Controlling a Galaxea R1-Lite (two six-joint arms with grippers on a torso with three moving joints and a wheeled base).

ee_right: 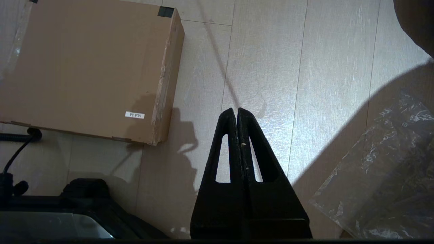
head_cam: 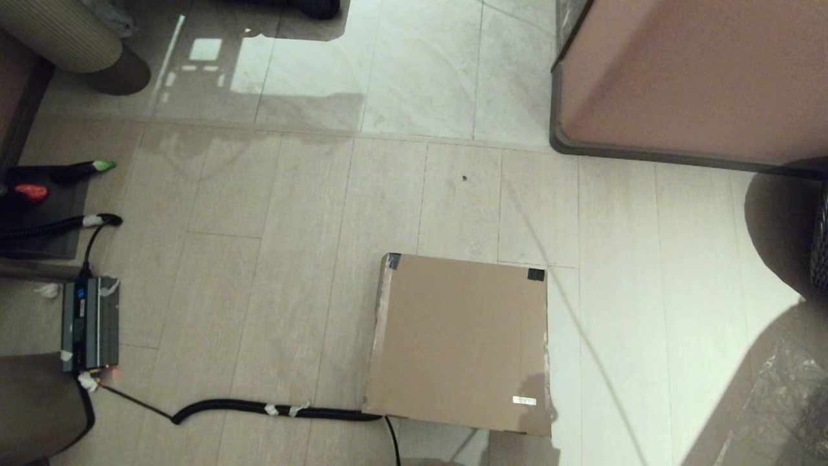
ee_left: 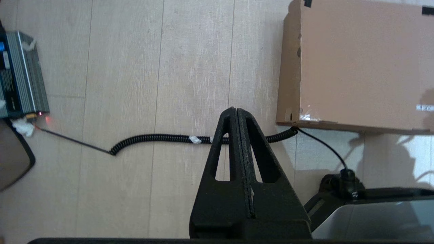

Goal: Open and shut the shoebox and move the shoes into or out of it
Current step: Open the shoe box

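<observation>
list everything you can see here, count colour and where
shoebox: one, plain brown cardboard, lid closed, on the floor just ahead of the robot
label: one, white, on the lid's near right corner
coiled cable: one, black, on the floor left of the shoebox
power unit: one, grey, on the floor at far left
cabinet: one, pinkish brown, far right
plastic sheet: one, clear, on the floor at right
shoes: none in view
left gripper: one, black, shut, empty, above the cable
right gripper: one, black, shut, empty, over bare floor right of the shoebox

Matt cardboard shoebox (head_cam: pixel 460 340), glossy tiles (head_cam: pixel 414 71)
</observation>
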